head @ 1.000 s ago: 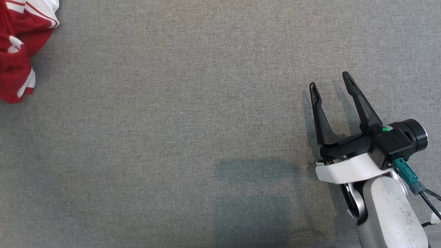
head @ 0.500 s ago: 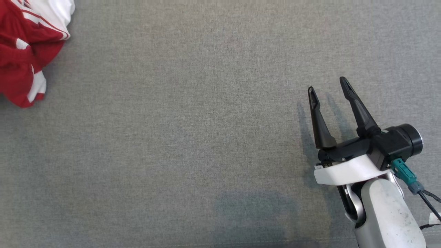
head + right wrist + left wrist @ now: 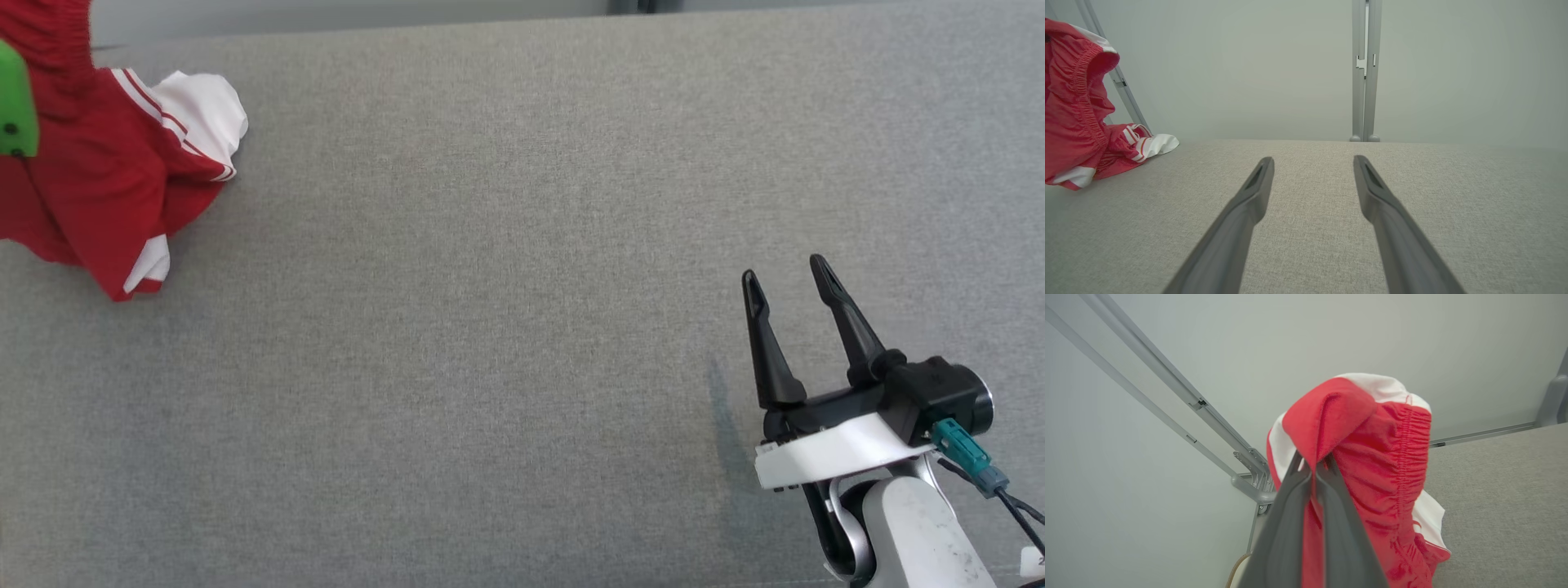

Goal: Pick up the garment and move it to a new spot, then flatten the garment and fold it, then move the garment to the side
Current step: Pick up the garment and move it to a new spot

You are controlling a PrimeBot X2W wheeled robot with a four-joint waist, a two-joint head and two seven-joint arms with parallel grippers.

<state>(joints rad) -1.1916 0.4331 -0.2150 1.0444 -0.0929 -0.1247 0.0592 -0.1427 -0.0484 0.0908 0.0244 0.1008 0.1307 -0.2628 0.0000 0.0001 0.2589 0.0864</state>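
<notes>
The garment (image 3: 106, 188) is red with white panels and stripes and a gathered elastic waistband; it hangs bunched at the head view's far left, its lower folds on the grey surface. In the left wrist view my left gripper (image 3: 1312, 463) is shut on a fold of the garment (image 3: 1372, 457) near the waistband, the cloth draped over the fingertips. At the head view's left edge a green part (image 3: 15, 102) lies against the cloth. My right gripper (image 3: 788, 282) stands open at the lower right, nothing between its fingers. The right wrist view shows the garment (image 3: 1077, 122) far to its left.
A grey fabric-covered table (image 3: 506, 327) spans the view, its far edge along the top. Behind it stands a pale wall with grey metal rails (image 3: 1365, 69) and a slanted rail (image 3: 1167, 384).
The head camera has tilted, bringing the table's far edge into view. The garment is now lifted and stretched upward at the left. The right gripper stays open.
</notes>
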